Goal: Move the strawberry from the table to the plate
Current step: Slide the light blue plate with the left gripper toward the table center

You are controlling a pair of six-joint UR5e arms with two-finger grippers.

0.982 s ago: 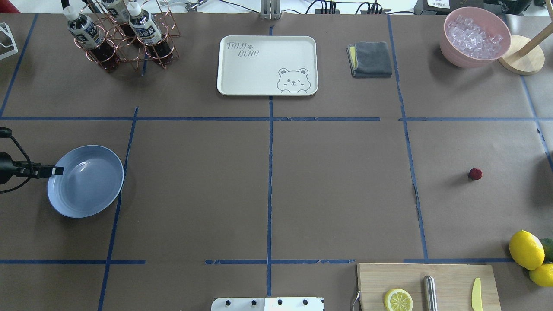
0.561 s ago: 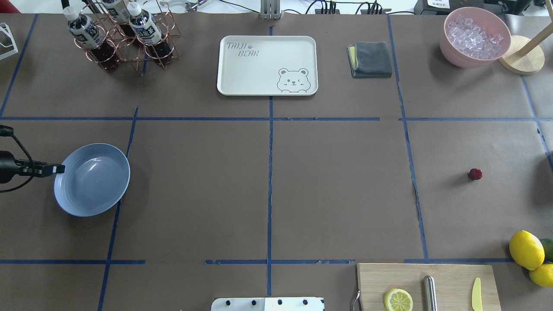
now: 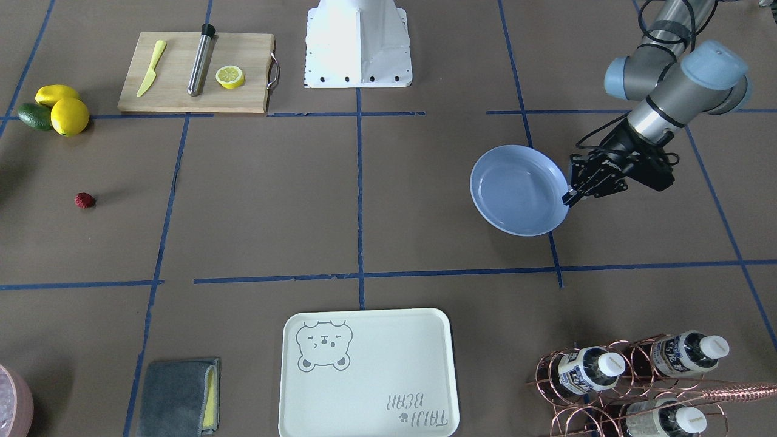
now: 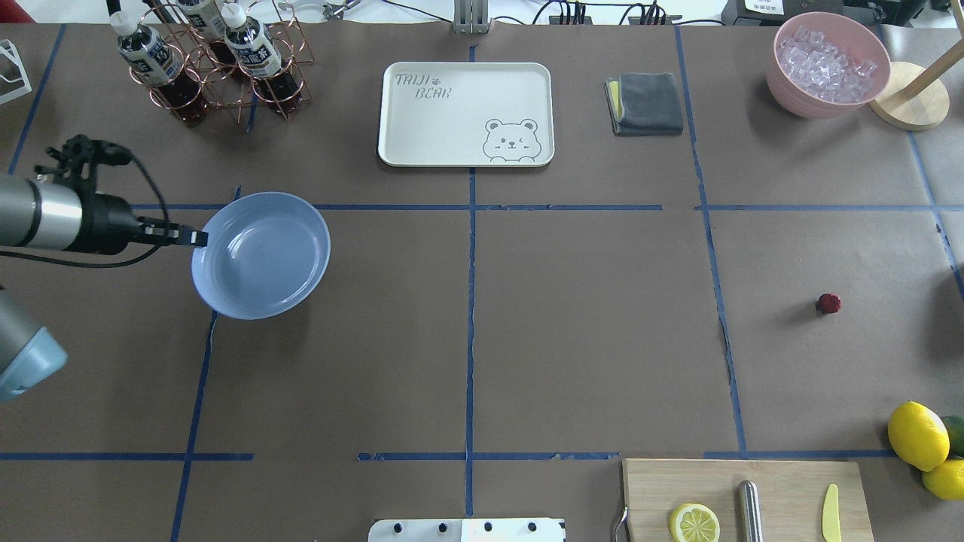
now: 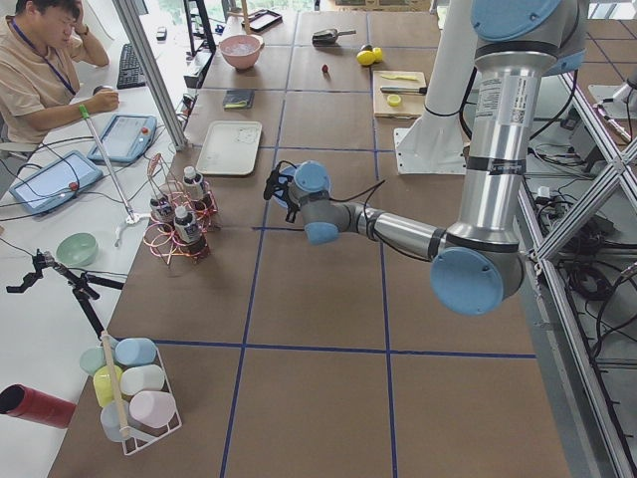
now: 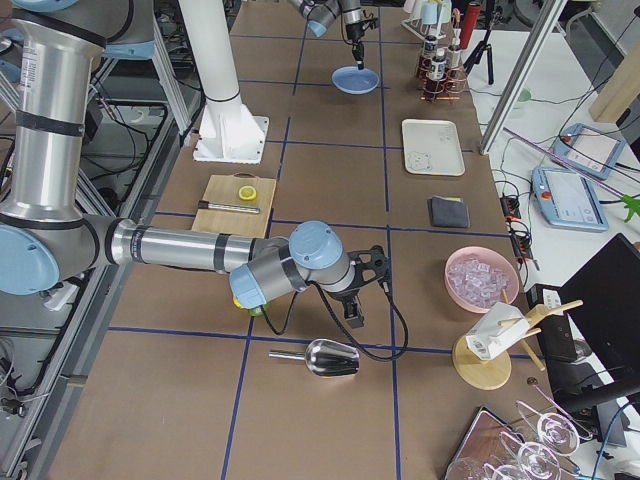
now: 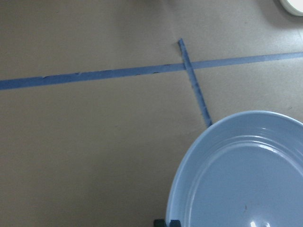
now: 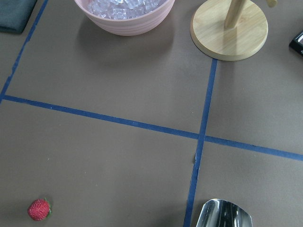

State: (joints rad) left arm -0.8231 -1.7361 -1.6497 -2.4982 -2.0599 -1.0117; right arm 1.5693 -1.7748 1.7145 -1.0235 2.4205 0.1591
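The strawberry (image 4: 828, 303) is tiny, light and soft, so judge it easily bruised and prone to roll; take it gently across its widest part. It lies on the desk (image 4: 587, 339) at the robot's right, well apart from the plate (image 4: 263, 256). The left hand (image 4: 197, 239) is pinched narrow on the plate's rim. The right hand (image 6: 354, 312) hovers near the strawberry; it is wide open

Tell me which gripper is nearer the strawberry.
Right. The right gripper hovers near the strawberry, which shows in its wrist view. The left gripper is far across the table, clamped on the plate rim.
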